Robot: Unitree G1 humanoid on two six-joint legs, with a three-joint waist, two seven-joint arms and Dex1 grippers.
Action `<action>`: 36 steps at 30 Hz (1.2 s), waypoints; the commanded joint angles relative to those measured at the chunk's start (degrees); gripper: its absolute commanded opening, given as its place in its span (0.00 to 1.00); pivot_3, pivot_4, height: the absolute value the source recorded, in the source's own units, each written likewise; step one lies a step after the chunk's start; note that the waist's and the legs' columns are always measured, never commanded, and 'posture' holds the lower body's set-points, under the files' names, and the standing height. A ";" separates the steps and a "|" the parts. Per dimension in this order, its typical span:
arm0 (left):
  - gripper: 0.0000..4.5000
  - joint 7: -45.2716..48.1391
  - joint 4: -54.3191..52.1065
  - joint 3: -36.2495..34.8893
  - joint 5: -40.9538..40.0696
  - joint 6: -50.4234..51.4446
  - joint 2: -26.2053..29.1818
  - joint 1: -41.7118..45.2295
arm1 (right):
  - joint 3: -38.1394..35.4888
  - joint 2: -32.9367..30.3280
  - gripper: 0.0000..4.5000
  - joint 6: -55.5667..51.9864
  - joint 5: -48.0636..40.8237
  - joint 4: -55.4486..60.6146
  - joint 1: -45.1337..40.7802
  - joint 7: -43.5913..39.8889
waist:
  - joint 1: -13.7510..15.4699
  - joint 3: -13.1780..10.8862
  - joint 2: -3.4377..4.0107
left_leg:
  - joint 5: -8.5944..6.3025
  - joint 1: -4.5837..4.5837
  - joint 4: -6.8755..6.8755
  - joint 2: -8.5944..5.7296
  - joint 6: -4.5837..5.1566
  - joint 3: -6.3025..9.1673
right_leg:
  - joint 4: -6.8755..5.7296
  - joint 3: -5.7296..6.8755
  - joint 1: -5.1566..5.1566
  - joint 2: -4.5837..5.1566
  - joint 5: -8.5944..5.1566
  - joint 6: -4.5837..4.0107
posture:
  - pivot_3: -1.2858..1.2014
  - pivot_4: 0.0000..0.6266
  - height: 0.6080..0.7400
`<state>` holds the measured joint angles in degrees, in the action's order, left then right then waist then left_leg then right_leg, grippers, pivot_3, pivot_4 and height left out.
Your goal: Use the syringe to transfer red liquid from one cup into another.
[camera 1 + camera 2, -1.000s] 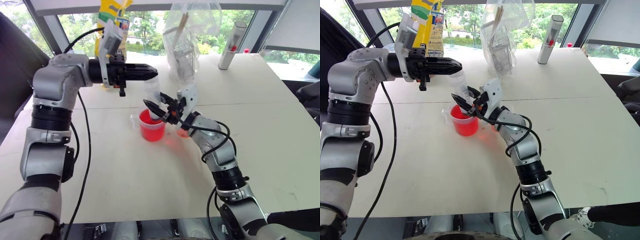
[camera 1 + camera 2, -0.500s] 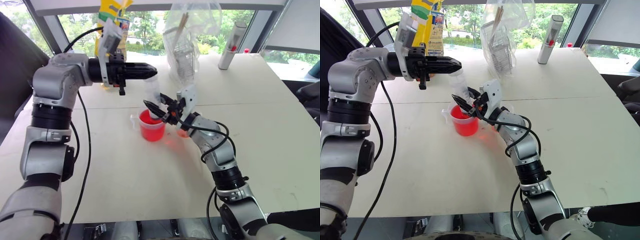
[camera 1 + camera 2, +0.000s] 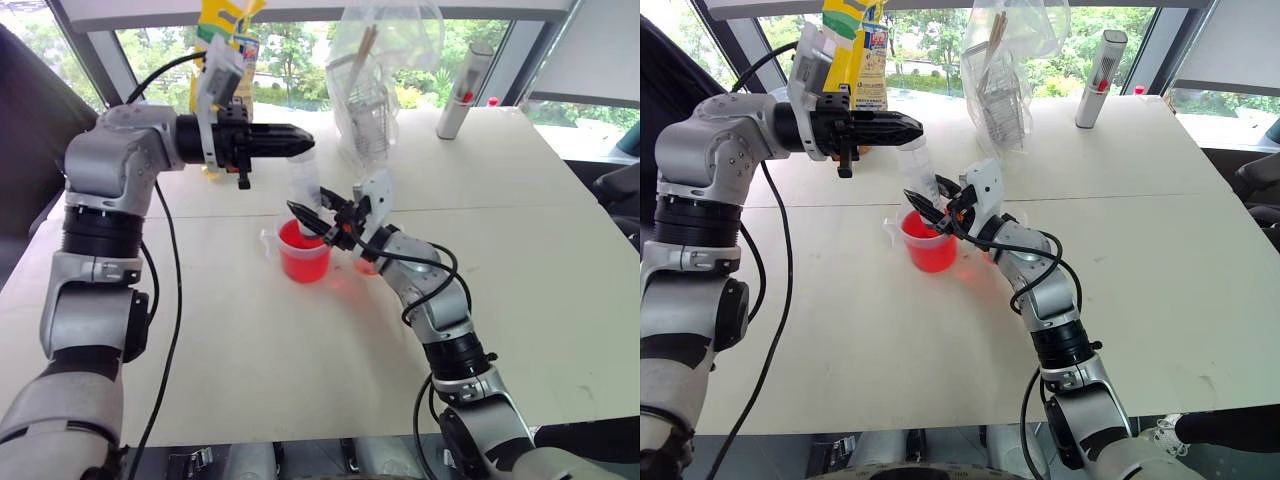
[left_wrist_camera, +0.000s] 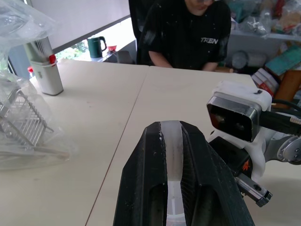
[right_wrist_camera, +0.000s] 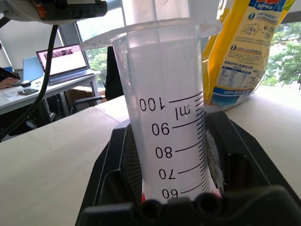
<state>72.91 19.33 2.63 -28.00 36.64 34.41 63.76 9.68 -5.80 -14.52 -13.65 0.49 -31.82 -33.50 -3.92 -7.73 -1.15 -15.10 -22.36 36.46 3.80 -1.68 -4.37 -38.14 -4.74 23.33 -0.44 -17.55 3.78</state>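
Windows back the pale table (image 3: 250, 370); right pincer (image 3: 312, 220) clamps the syringe (image 3: 305, 190) barrel over the red cup (image 3: 303, 255), left pincer (image 3: 300, 143) pinches its plunger, likely to draw liquid.

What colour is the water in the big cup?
Bright red liquid in the wide cup, best seen in the left eye view.

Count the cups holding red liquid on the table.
2: the wide cup below the syringe, and a smaller cup just to its right, mostly hidden behind the right arm.
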 commanded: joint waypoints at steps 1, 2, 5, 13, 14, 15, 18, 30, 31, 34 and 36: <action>0.01 -1.76 -1.43 -3.86 -0.48 -2.66 0.64 3.31 | 2.08 0.11 0.32 -0.26 -0.21 1.13 -0.55 -2.08 | 0.00 0.00 0.00 | 0.00 0.00 0.00 0.00 0.00 0.00 | 0.00 0.00 0.00 0.00 0.00 0.00 | 0.52 0.24 0.99; 0.01 -1.74 -1.55 -3.87 -0.52 -2.61 0.65 3.20 | 1.84 0.06 0.32 -0.25 -0.27 1.25 -0.85 -2.00 | 0.00 0.00 0.00 | 0.00 0.00 0.00 0.00 0.00 0.00 | 0.00 0.00 0.00 0.00 0.00 0.00 | 0.52 0.24 0.99; 0.01 -1.68 -1.96 -3.89 -0.67 -2.43 0.63 2.83 | 1.29 -0.03 0.32 -0.32 -0.52 1.57 -1.68 -1.80 | 0.00 0.00 0.00 | 0.00 0.00 0.00 0.00 0.00 0.00 | 0.00 0.00 0.00 0.00 0.00 0.00 | 0.52 0.24 0.99; 0.01 -1.17 -2.54 -3.94 -0.62 -1.87 0.49 2.18 | 0.83 -0.21 0.32 -0.55 -0.89 2.35 -3.18 -1.76 | 0.03 0.00 0.00 | 0.00 0.00 0.00 0.00 0.00 0.00 | 0.00 0.00 0.00 0.00 0.00 0.00 | 0.52 0.24 0.99; 0.10 -1.12 -2.59 -3.95 -0.68 -1.73 0.50 2.12 | 0.79 -0.19 0.32 -0.61 -0.92 2.45 -3.32 -1.74 | 0.03 0.00 0.00 | 0.00 0.00 0.00 0.00 0.00 0.00 | 0.00 0.00 0.00 0.00 0.00 0.00 | 0.52 0.24 0.99; 0.20 -1.08 -2.65 -3.96 -0.73 -1.63 0.53 2.05 | 0.75 -0.17 0.32 -0.66 -0.96 2.53 -3.42 -1.73 | -0.03 0.00 0.00 | 0.00 0.00 0.00 0.00 0.00 0.00 | 0.00 0.00 0.00 0.00 0.00 0.00 | 0.52 0.24 0.99; 0.50 -1.07 -2.83 -3.95 -0.73 -1.67 0.63 1.56 | 0.59 -0.05 0.32 -0.78 -1.02 2.97 -4.01 -1.78 | -0.02 0.00 0.00 | 0.00 0.00 0.00 0.00 0.00 0.00 | 0.00 0.00 0.00 -0.01 0.00 0.00 | 0.52 0.24 0.99; 0.98 -1.99 -2.38 -6.27 -1.36 -0.93 2.94 0.52 | -0.48 -0.40 0.32 -1.80 -1.71 4.58 -6.04 -1.36 | -0.01 0.00 0.00 | 0.00 0.00 0.01 0.01 -0.01 0.00 | -0.01 0.01 0.00 0.00 0.00 0.00 | 0.52 0.24 0.99; 0.98 -2.00 -2.43 -6.97 -1.69 -0.43 3.62 0.29 | -0.68 -0.56 0.32 -1.84 -1.75 4.60 -6.11 -1.31 | -0.01 0.00 0.00 | 0.00 0.00 0.01 0.01 0.00 0.00 | 0.00 0.01 0.00 0.01 0.00 0.00 | 0.52 0.24 0.99; 0.98 -2.25 -2.77 -8.35 -2.54 0.68 5.50 -0.73 | -1.16 -1.10 0.32 -2.04 -1.85 4.91 -6.17 -1.09 | -0.08 0.00 0.00 | 0.00 0.00 0.01 0.01 -0.01 0.00 | -0.01 0.01 0.00 0.00 0.00 0.00 | 0.52 0.24 0.99; 0.98 -2.45 -3.03 -9.16 -3.02 1.13 6.85 -1.81 | -1.81 -1.53 0.32 -2.47 -2.18 5.25 -6.25 -0.72 | -0.15 0.00 0.00 | 0.00 0.01 0.00 0.02 0.00 0.00 | -0.01 0.01 0.01 0.00 0.00 0.00 | 0.52 0.24 0.99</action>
<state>70.81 17.56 -3.84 -30.10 37.33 39.79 62.04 9.68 -7.23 -17.20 -14.74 2.32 -36.84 -34.49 -4.07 -7.73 -1.15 -15.10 -22.34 36.46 3.83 -1.68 -4.36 -38.15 -4.74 23.34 -0.43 -17.54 3.79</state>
